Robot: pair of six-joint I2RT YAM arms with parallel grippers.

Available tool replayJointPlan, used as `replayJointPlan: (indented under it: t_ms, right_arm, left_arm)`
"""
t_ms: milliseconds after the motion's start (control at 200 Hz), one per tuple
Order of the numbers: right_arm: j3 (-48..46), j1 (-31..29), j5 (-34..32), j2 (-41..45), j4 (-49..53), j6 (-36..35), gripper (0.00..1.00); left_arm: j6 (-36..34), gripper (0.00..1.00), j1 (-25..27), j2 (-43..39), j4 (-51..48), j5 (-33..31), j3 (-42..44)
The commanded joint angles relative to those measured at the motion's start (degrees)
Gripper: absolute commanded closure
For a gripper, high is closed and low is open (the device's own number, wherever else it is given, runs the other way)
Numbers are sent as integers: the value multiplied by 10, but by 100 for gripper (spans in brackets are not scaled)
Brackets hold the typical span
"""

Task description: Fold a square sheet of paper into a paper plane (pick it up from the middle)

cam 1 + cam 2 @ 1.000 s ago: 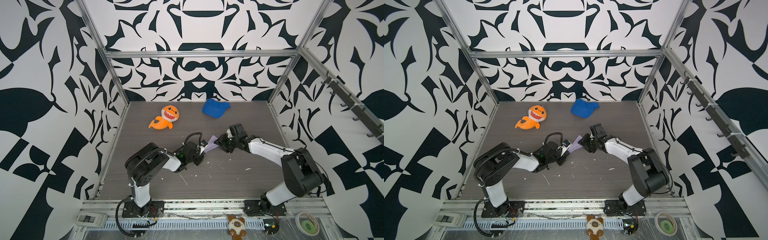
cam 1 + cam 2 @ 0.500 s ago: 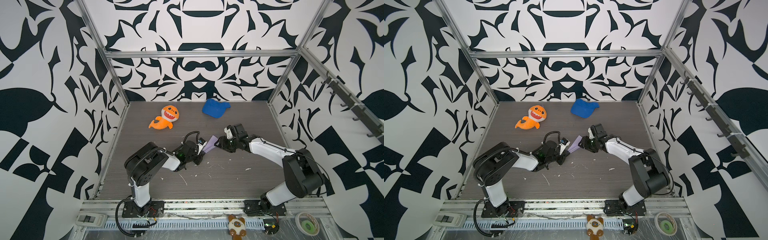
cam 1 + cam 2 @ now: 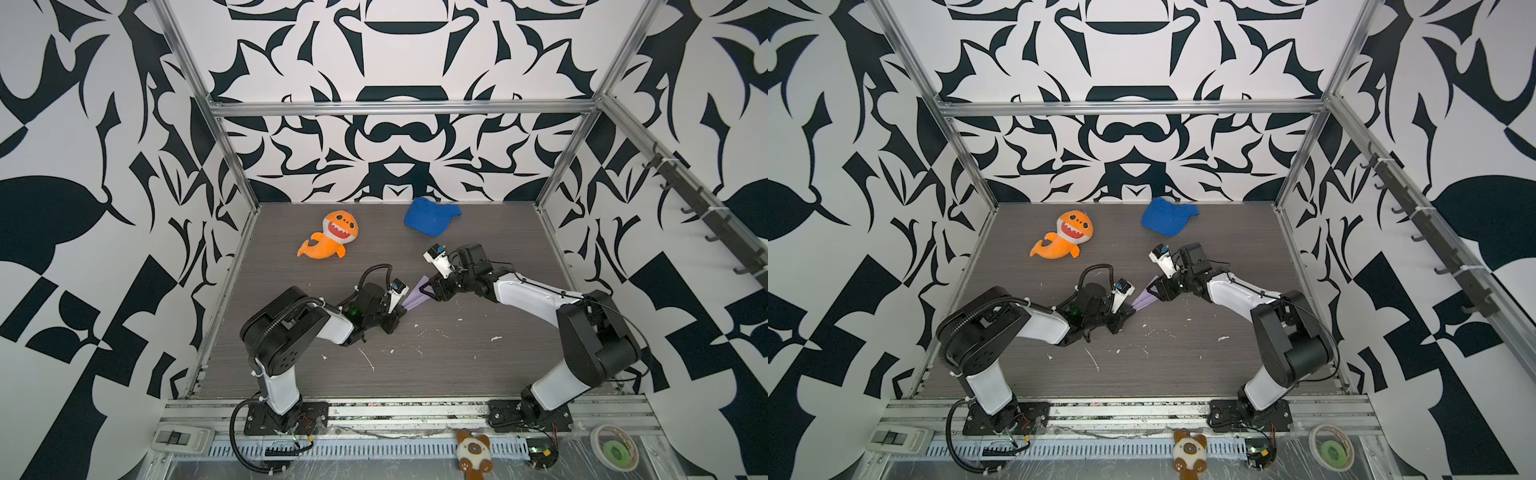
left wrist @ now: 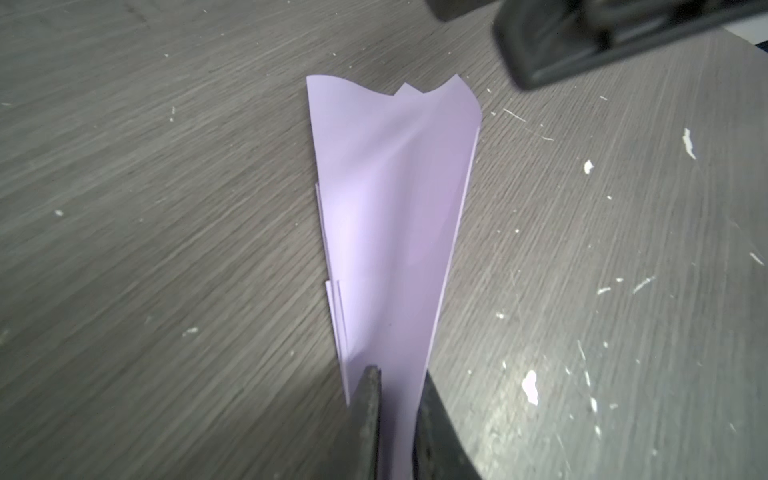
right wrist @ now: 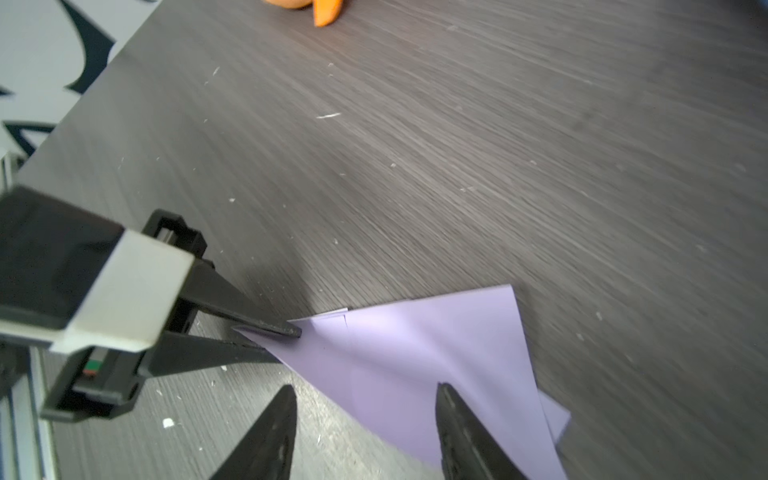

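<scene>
**Paper plane held at the middle of the desk**

Nearest, on the front rail, a small bear toy [image 3: 473, 451], a roll of tape [image 3: 615, 451] and a grey switch box [image 3: 183, 438] are seen in a top view. Just behind them, the two arms are fixed at the front edge of the desk [image 3: 415, 374]. The desk is dark grey with a wood-like grain. Many little white bits [image 3: 495, 338] are scattered over it.

At the middle of the desk the paper plane [image 4: 390, 216] is found. It is pale purple, long and pointed. Folded layers are seen along one edge, and its wide end is a bit curled. Its narrow end is pinched by the left tool [image 4: 397, 388], whose jaws are closed tight on the paper. The right tool [image 5: 365, 392] is held near the wide end with its jaws apart, and nothing is gripped by it.

Farther back, an orange shark toy [image 3: 332, 235] and a blue cap [image 3: 430, 216] are laid near the far edge, well apart from the plane.

The room is closed in by walls [image 3: 395, 145] covered with big black and white shapes. Silver metal bars [image 3: 399, 107] are fixed along the corners. A row of hooks [image 3: 706, 208] is fixed to the right wall.
</scene>
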State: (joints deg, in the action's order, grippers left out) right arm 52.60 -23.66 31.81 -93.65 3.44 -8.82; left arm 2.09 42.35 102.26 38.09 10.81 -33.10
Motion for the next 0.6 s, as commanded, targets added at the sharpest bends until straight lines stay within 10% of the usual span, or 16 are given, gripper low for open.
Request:
replayJointPlan:
  t_ms: [0,595]
  right_arm:
    - [58,-1,81,-30,46,-135,44]
    - [204,-1,17,-113,326,-371,60]
  left_arm:
    - [-8,82,-7,7,-48,18,24]
    - [0,81,-18,2,-35,16,39]
